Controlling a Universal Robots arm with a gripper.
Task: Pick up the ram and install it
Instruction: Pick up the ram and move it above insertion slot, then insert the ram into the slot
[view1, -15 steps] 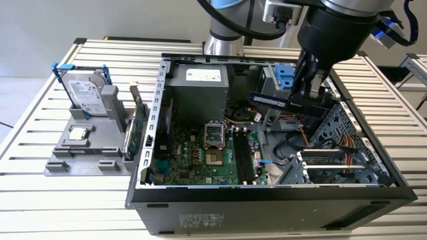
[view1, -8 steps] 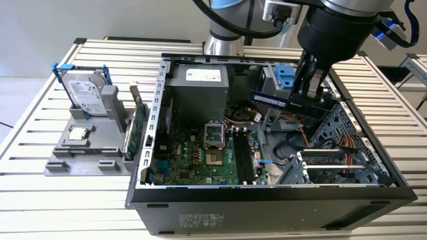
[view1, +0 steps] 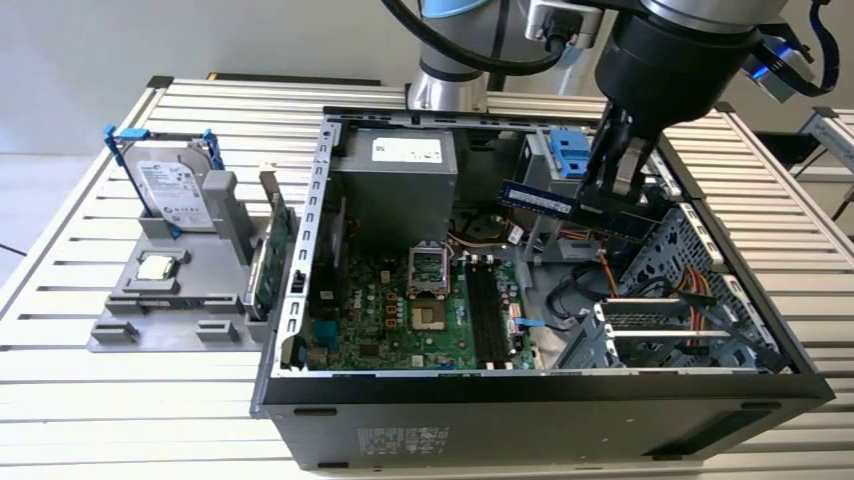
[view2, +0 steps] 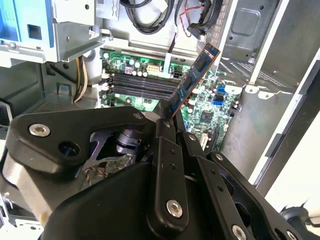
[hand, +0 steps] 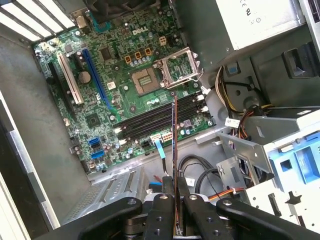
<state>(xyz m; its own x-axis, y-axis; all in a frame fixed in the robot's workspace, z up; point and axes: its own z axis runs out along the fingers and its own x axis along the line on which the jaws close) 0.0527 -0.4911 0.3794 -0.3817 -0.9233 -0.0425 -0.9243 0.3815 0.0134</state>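
— Jaws of my gripper (view1: 614, 203) are clamped on the ram (view1: 541, 199). I hold it near its middle, and the rest of the stick stands out free and tilted above the open computer case (view1: 534, 400).

— Where is it against the board?

— In the exterior view it hangs in the air at about two o'clock of the case, over the cables (view1: 603, 272) and beside the drive cage (view1: 687, 255). The memory slots (view1: 483, 312) lie at about seven o'clock from it, lower and well apart. In the first wrist view I see the stick edge-on. Its line runs toward the slots, but it sits in none of them.

— What can go wrong from here?

— I judge there are several things. The stick is not level, so if it meets a slot with this tilt, one corner may touch first, and it may jam or bend. My grip is near the middle only, so a push could turn the stick between the pads. The cables and the cage wall are near, and a free end could catch on them. If the notch does not match the key of the slot, pressing would harm the gold contacts. I cannot tell whether the slot latches are open.
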